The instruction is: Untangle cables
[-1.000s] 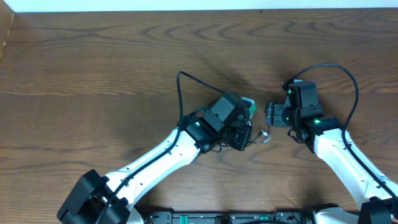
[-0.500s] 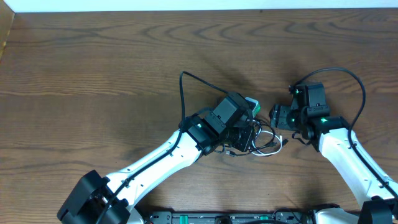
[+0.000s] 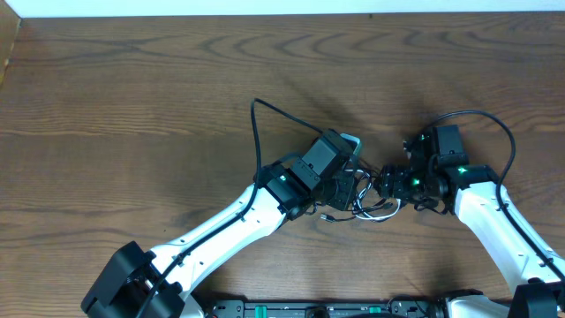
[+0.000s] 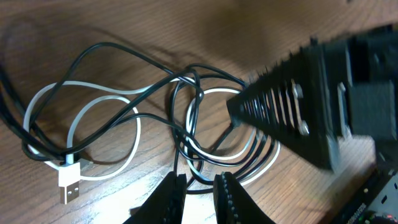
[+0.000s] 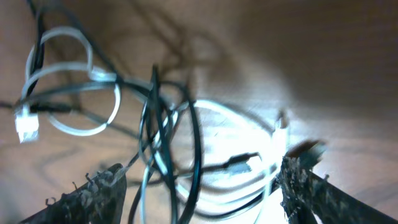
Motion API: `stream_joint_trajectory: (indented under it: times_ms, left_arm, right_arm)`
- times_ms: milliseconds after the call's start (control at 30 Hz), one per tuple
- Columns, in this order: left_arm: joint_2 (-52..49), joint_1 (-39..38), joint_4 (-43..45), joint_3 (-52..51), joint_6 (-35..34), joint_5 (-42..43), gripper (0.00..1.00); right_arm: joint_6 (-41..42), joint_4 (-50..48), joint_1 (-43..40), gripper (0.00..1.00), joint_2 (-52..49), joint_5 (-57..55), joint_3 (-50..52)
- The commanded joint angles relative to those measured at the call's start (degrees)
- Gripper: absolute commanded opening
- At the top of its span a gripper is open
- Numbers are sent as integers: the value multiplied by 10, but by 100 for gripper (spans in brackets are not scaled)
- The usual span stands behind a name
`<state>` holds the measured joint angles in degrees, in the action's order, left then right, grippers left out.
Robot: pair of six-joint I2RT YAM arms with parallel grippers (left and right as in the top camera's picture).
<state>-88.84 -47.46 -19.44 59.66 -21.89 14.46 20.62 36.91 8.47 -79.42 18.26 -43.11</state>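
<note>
Nearest us in the left wrist view, the left gripper (image 4: 199,183) shows its fingers close together with only a narrow gap. Black and white strands cross below the tips. No strand is pinched, and the gripper hovers above the cables while the other arm works. Just beyond, the cables lie on the desk (image 3: 132,88) in a loose tangle. The black cable (image 4: 102,44) loops over and through the white cable (image 4: 134,127), whose plug (image 4: 69,188) rests free at 8 o'clock of the pile. Farther on, the right gripper (image 5: 200,186) reaches in from 3 o'clock. Its fingers are spread wide, straddling the crossing loops and gripping nothing, probably so it can single out one strand and draw it outward toward 3 o'clock.
</note>
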Motion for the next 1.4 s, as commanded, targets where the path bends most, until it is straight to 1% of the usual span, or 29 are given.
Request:
stream_joint_trajectory:
  times_ms: [0,133,233,367,533,600,733,900,933,1000,1033,1133,1200,1300,1367]
  left_arm:
    - [1,3,-3,6,-7,-17,21]
    - [1,3,-7,6,-7,-17,21]
    - [1,3,-7,6,-7,-17,21]
    - [1,3,-7,6,-7,-17,21]
    - [1,2,-11,6,-7,-17,21]
    - [1,2,-12,6,-7,-17,21]
    - [1,3,-13,6,-7,-17,21]
    - [1,3,-13,6,-7,-17,21]
    - [1,3,-13,6,-7,-17,21]
    - [1,3,-13,6,-7,-17,21]
    - [1,3,-13,6,-7,-17,21]
    - [1,3,-13,6,-7,-17,21]
    - [1,3,-13,6,-7,-17,21]
    - [1,3,-13,6,-9,-17,21]
    - [1,5,-13,6,-14,-17,21]
  right_arm:
    - [6,45,-3,72,9,50,-3]
    - [7,121,-3,72,9,48,-3]
    - [19,148,-3,73,9,48,-3]
    - [47,142,-3,73,9,48,-3]
    - [62,116,-2,66,9,47,-2]
    - [71,115,-2,64,9,41,0]
    - [122,101,-1,61,9,27,20]
    - [161,31,-1,47,9,27,59]
    - [162,14,-1,43,9,27,66]
    - [162,-23,-1,39,9,27,78]
    - [162,-38,-1,35,9,27,82]
    - [162,-71,-1,12,9,32,88]
    - [155,-89,-1,1,9,38,88]
    - [106,-122,-1,1,9,85,88]
    - [90,-140,-1,1,9,115,88]
